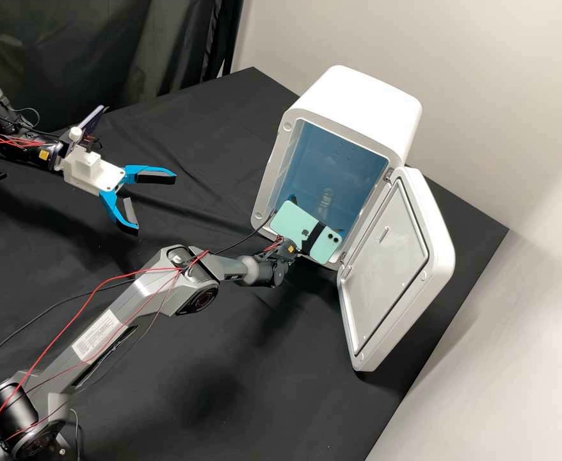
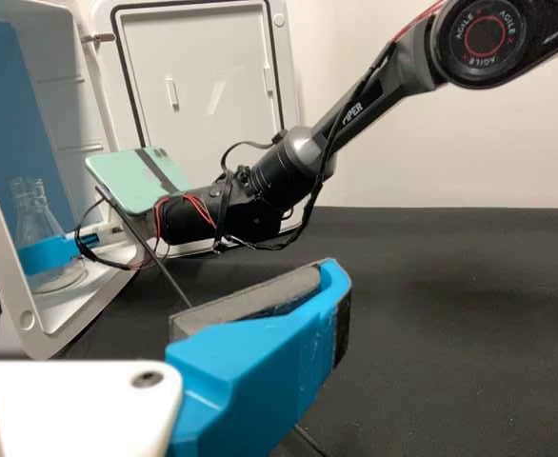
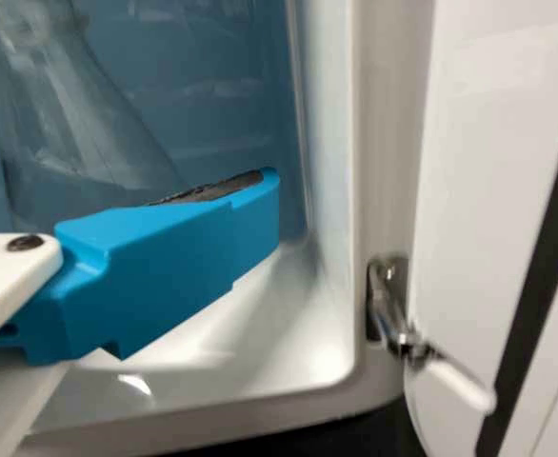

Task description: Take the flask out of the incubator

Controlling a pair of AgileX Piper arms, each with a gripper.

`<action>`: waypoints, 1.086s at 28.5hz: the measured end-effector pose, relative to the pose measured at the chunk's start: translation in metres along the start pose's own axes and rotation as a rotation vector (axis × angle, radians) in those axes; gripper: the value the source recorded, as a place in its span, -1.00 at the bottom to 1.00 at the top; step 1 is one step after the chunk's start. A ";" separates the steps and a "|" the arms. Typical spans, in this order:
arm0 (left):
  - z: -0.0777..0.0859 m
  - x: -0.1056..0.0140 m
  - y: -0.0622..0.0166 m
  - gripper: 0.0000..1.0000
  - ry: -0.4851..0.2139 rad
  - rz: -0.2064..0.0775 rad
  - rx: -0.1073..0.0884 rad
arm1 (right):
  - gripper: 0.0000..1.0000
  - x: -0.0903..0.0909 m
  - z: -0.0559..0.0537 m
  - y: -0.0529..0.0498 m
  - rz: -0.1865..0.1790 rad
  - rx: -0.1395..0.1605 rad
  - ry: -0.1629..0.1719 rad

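Note:
The white incubator (image 1: pixel 358 102) stands on the bench with its door (image 1: pixel 399 269) swung wide open. Inside, on the blue-lit floor, a clear glass conical flask (image 1: pixel 324 197) stands upright; the left wrist view also catches the flask (image 2: pixel 31 224). My right arm (image 1: pixel 185 282) stretches into the opening, and my right gripper (image 2: pixel 49 255) is inside, low against the flask's body. In the right wrist view the flask (image 3: pixel 65 105) is right beside that gripper. My left gripper (image 1: pixel 153 202) hangs open and holds nothing, well to the left of the incubator.
A mint-green phone (image 1: pixel 306 232) strapped to the right wrist covers the lower part of the opening. The door's hinge (image 3: pixel 398 319) is close beside the right gripper. Red cables run along both arms. The bench's right edge (image 1: pixel 460 307) lies just past the door.

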 end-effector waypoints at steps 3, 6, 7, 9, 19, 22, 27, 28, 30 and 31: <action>0.000 0.000 0.0000 1.00 0.000 0.000 0.000 | 1.00 0.000 0.002 -0.001 -0.004 0.000 -0.013; 0.000 0.000 0.0000 1.00 0.000 0.000 0.000 | 1.00 0.000 0.002 -0.001 -0.005 0.001 -0.014; 0.000 0.000 0.0000 1.00 0.000 0.000 0.000 | 1.00 0.000 0.002 -0.001 -0.005 0.001 -0.014; 0.000 0.000 0.0000 1.00 0.000 0.000 0.000 | 1.00 0.000 0.002 -0.001 -0.005 0.001 -0.016; 0.000 0.000 0.0000 1.00 0.000 0.000 0.000 | 1.00 0.000 0.002 -0.001 -0.005 0.001 -0.016; 0.000 0.000 0.0000 1.00 0.000 0.000 0.000 | 1.00 0.000 0.002 -0.001 -0.005 0.001 -0.016; 0.000 0.000 0.0000 1.00 0.000 0.000 0.000 | 1.00 0.000 0.002 -0.001 -0.005 0.001 -0.016; 0.000 0.000 0.0000 1.00 0.000 0.000 0.000 | 1.00 0.000 0.002 -0.001 -0.005 0.001 -0.016; 0.000 0.000 0.0000 1.00 0.000 0.000 0.000 | 1.00 0.000 0.002 -0.001 -0.005 0.001 -0.016; 0.000 0.000 0.0000 1.00 0.000 0.000 0.000 | 1.00 0.000 0.002 -0.001 -0.005 0.001 -0.016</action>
